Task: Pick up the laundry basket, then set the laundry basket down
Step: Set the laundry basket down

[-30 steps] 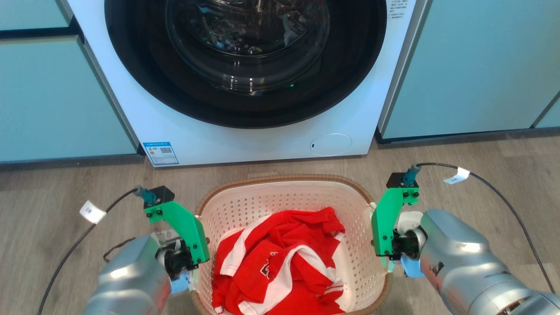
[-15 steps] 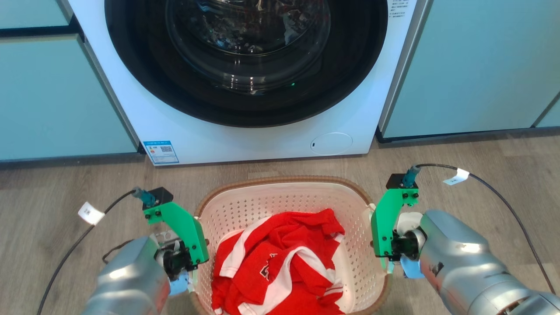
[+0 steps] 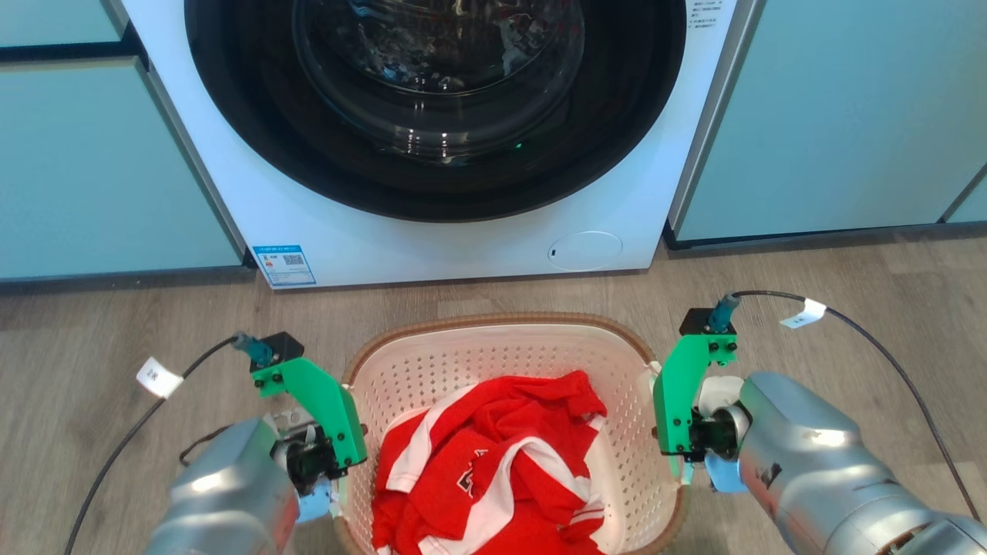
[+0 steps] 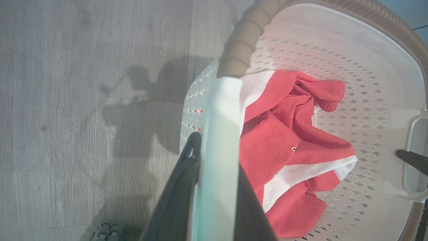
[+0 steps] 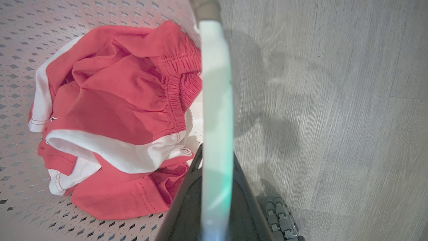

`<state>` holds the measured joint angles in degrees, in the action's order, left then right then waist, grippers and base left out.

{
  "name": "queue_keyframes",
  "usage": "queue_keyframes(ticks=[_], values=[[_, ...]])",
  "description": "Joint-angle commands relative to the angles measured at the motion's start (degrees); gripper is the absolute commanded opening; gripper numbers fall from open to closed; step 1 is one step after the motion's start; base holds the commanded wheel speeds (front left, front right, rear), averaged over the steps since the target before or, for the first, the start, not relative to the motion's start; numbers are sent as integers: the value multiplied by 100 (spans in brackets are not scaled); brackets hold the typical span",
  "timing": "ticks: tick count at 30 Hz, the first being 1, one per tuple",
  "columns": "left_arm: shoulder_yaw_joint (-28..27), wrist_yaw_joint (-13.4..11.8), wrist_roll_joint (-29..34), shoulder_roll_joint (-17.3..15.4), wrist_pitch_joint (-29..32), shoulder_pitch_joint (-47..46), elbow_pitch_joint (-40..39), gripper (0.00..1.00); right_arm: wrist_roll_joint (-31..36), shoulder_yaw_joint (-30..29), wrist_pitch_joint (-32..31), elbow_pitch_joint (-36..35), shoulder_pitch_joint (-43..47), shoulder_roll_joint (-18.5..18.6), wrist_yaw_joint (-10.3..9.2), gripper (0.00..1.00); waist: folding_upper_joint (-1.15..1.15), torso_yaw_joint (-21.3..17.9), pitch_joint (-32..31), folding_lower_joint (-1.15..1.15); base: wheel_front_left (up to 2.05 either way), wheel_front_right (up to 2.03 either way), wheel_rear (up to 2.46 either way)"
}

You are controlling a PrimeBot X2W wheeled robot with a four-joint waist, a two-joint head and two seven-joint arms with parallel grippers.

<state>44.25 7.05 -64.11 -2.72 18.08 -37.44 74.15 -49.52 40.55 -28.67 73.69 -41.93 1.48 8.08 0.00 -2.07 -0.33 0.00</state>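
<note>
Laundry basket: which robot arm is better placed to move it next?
Neither wins. The left gripper is shut on the left handle of the laundry basket, the right gripper on the right handle; both should move it together.

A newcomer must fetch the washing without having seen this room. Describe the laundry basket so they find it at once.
Find the white front-loading washing machine with the big dark round door, set between pale blue-green cabinets. Directly in front of it is the laundry basket: white perforated walls, brown woven-look rim, white side handles. Unlike its neighbours, it holds a crumpled red-and-white garment.
</note>
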Motion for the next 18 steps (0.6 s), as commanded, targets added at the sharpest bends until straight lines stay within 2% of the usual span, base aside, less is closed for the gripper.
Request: queue_keyframes(ticks=[1, 11, 18], values=[[-138, 44, -85, -298, -38, -299, -81, 0, -17, 77, 37, 22, -97, 140, -59, 0, 0, -3, 6, 0, 0, 0, 0], [-85, 44, -98, -285, -162, -350, -87, 0, -128, 173, 162, -5, -170, 140, -59, 0, 0, -22, 217, 0, 0, 0, 0], [-38, 44, -48, -263, -491, -611, -127, 0, -142, 230, 529, -12, -409, 140, -59, 0, 0, 11, 890, 0, 0, 0, 0]])
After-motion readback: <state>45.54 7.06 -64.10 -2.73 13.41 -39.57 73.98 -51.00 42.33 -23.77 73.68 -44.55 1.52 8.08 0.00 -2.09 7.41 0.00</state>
